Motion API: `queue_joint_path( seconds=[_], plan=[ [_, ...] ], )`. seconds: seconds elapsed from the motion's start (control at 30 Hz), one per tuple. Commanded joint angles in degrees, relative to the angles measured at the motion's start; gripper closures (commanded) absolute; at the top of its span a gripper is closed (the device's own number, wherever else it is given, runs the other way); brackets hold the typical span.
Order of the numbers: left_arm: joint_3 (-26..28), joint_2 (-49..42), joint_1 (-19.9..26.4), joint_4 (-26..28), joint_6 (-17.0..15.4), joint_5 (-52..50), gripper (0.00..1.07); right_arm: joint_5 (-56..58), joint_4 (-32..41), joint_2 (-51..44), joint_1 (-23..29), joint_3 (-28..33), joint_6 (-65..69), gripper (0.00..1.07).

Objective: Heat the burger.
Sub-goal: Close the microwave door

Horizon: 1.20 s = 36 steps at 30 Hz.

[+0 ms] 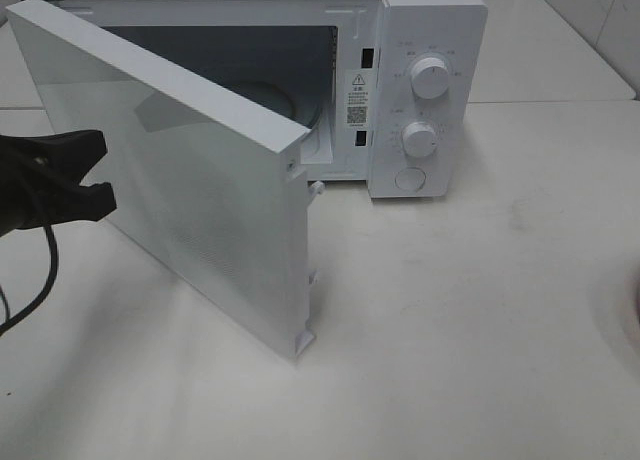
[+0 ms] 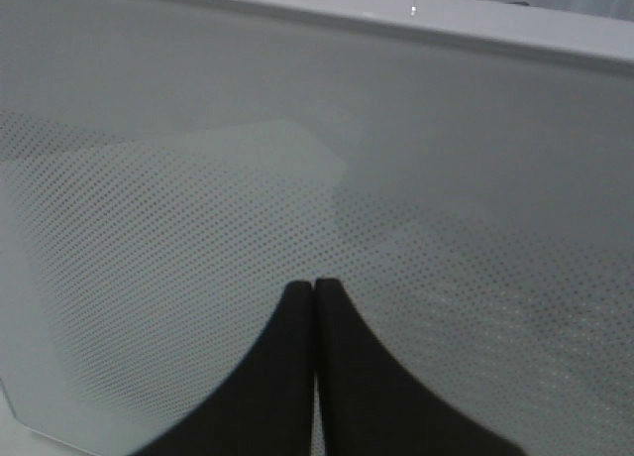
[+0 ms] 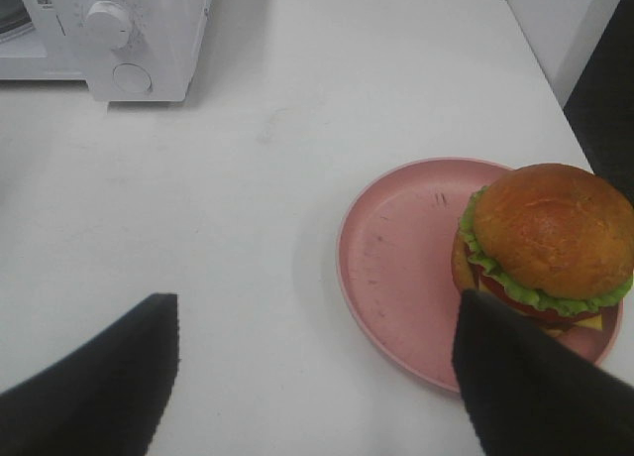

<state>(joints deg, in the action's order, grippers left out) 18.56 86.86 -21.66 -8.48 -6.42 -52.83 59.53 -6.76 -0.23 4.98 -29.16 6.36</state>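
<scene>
Broadly, the white table [image 1: 470, 310] lies bare between the microwave [image 1: 425, 75] and the plate near its right edge, leaving wide open room in front of the control panel with its two knobs, upper knob [image 1: 430, 78] and lower knob [image 1: 420, 138], and the round button [image 1: 410, 178] below them. The microwave door [image 1: 170, 170] stands swung out toward the front left, its free edge reaching well forward over the table; the cavity [image 1: 270, 75] behind it is open, with a pale turntable partly visible inside. The left gripper [image 1: 95, 170] hangs just beside the door's outer face, jaws pressed together with nothing between them, as the left wrist view confirms against the dotted door screen [image 2: 297, 208]. The right gripper [image 3: 317, 377] stands with its fingers [image 3: 535, 387] spread wide and holding nothing, above the table near a pink plate [image 3: 396, 268]. The burger [image 3: 545, 243] sits on the plate's far side from the microwave, close to the rim, well apart from the oven.
</scene>
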Motion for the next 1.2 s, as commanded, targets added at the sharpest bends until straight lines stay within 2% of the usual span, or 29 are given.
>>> queue_joint_path(
  seconds=[0.03,0.1,0.13,0.17,0.2,0.23,0.3,0.4,0.63,0.77,1.0,1.2],
  plan=[
    [1.5,1.1,-2.9,6.3,2.3,0.0,1.07,0.0,0.0,-1.5,-0.2,0.1,-0.5,0.32],
    [4.6,3.7,-8.3,15.6,7.3,1.9,1.07,0.0,0.0,-1.5,-0.2,0.1,-0.5,0.32],
    [4.6,3.7,-8.3,15.6,7.3,1.9,1.07,0.0,0.0,-1.5,-0.2,0.1,-0.5,0.32],
    [5.2,4.4,-9.2,18.0,8.8,2.2,1.07,0.0,0.0,-1.5,-0.2,0.1,-0.5,0.32],
    [6.7,5.8,-11.5,22.8,11.5,2.2,1.07,0.0,0.0,-1.5,-0.2,0.1,-0.5,0.32],
    [6.7,5.8,-11.5,22.8,11.5,2.2,1.07,0.0,0.0,-1.5,-0.2,0.1,-0.5,0.32],
    [9.1,7.8,-13.9,27.3,14.0,2.2,1.07,0.0,0.0,-1.5,-0.2,0.1,-0.5,0.32],
    [11.7,10.0,-16.1,30.3,15.4,2.2,1.07,0.0,0.0,-1.5,-0.2,0.1,-0.5,0.32],
    [17.2,14.0,-18.3,32.2,15.5,2.6,1.07,0.0,0.0,-1.5,-0.2,0.1,-0.5,0.32],
    [22.5,17.1,-18.3,32.7,15.5,6.1,1.07,0.0,0.0,-1.5,-0.2,0.1,-0.5,0.32],
    [28.2,20.2,-18.3,33.4,15.8,7.1,1.07,0.0,0.0,-1.5,-0.2,0.1,-0.5,0.32],
    [34.2,23.1,-18.3,39.6,20.3,8.3,1.07,0.0,0.0,-1.5,-0.2,0.1,-0.5,0.32]
  ],
)
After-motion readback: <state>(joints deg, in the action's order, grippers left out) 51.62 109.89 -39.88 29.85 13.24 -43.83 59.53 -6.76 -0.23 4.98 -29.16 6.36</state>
